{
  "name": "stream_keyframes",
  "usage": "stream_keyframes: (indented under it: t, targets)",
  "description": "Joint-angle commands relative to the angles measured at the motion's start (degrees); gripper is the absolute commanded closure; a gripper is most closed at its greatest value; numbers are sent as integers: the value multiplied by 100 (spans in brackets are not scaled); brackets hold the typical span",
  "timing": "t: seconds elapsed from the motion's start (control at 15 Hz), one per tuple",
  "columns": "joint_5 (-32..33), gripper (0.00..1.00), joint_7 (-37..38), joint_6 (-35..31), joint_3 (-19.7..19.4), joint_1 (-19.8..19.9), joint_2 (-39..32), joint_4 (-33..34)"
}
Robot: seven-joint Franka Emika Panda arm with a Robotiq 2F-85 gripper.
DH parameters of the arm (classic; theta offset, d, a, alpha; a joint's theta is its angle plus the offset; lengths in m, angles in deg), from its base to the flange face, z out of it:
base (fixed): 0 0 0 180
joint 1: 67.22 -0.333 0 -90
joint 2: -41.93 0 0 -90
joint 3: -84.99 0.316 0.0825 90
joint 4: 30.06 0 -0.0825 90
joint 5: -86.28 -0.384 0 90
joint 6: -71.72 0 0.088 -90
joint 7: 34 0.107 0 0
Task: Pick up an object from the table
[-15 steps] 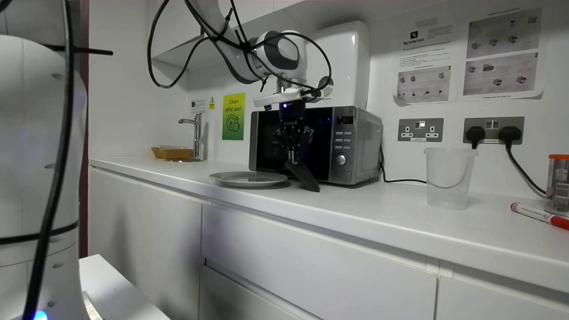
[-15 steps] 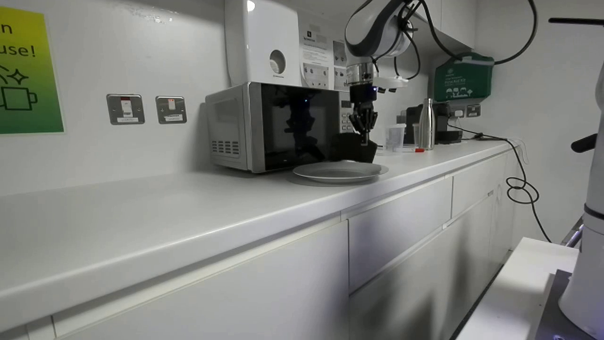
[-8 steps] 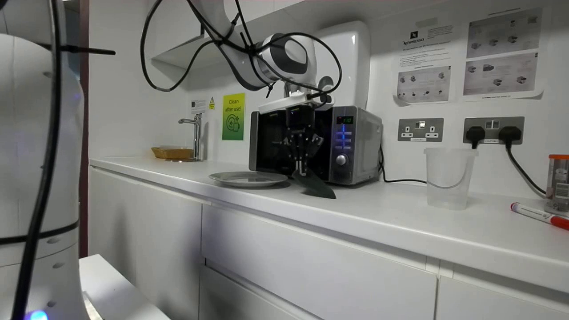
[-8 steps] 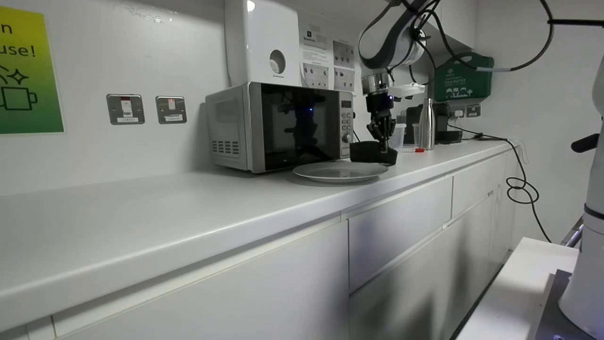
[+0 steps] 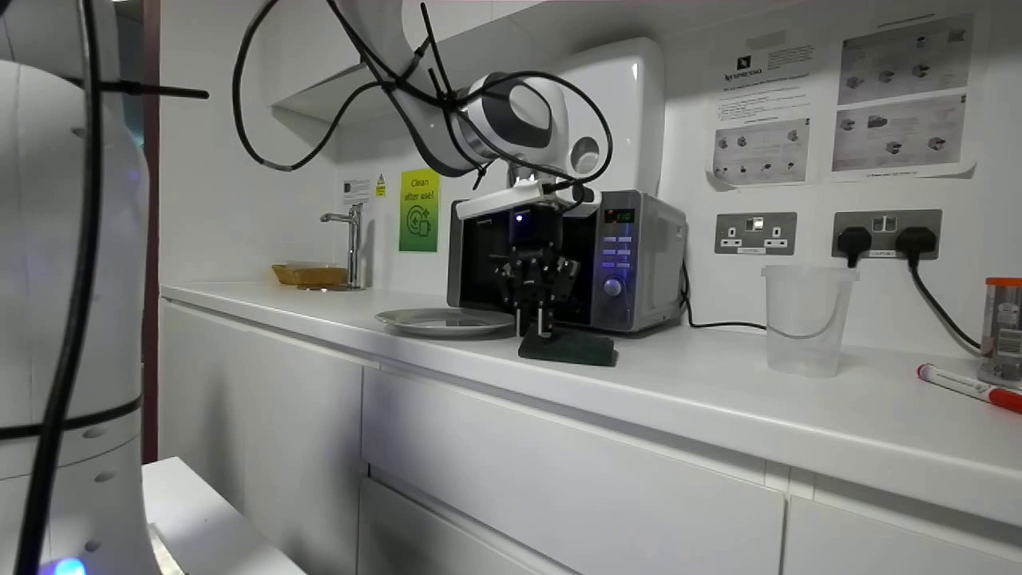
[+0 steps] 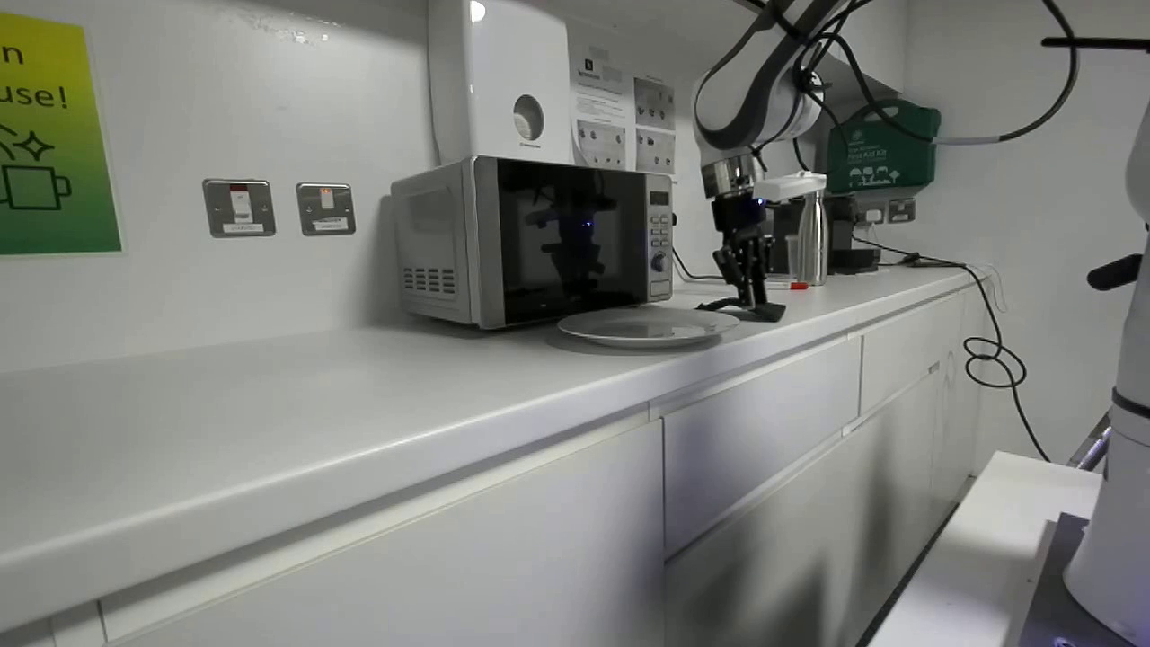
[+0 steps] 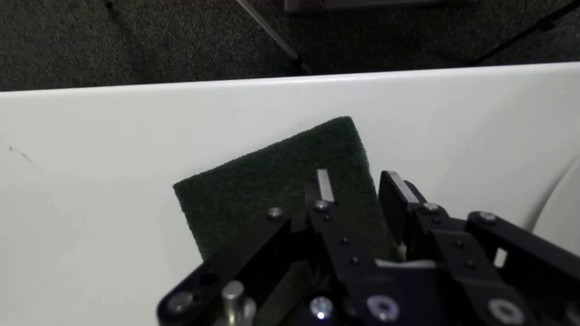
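Note:
The object is a flat, dark green-black pad [image 5: 581, 349] lying on the white counter [image 5: 679, 382] beside the grey plate [image 5: 399, 322]. In the wrist view the pad [image 7: 267, 181] looks like a rough, roughly square sheet, its near part hidden under the gripper. My gripper [image 5: 532, 326] is right above the pad's plate-side end. In the wrist view its fingers [image 7: 360, 183] stand apart, one over the pad and one just past its edge. Nothing is gripped between them. An exterior view also shows the gripper [image 6: 753, 295] low over the pad [image 6: 768, 312].
The microwave [image 5: 659, 263] stands behind the gripper. A clear plastic cup [image 5: 805, 319], a red marker [image 5: 962, 385] and an orange-lidded jar [image 5: 1003, 327] are farther along the counter. A steel bottle [image 6: 813, 243] shows in an exterior view. The counter's front edge [image 7: 290, 81] is close to the pad.
The pad hung tilted in the shut gripper one second ago. The gripper moved down and away from the plate, its fingers opened, and the pad now lies on the counter.

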Motion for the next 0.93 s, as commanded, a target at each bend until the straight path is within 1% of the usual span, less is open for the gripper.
stream_keyframes:
  t: [0.0, 0.27, 0.33, 0.53, 0.6, 0.73, 0.87]
  targets:
    - [-51, 32, 68, -37, 14, 0, 142, -67]
    - [-325, 3, -6, 42, 57, -75, 252, -47]
    - [-382, 0, -17, 57, 70, -88, 292, -33]
    - [-664, 0, -60, 149, 90, -159, 490, -5]
    - [-989, 0, -191, 280, 71, -220, 593, 2]
    - [-1319, 0, -199, 307, 91, -294, 790, -47]
    - [-1411, 0, -39, 290, 139, -330, 933, -94]
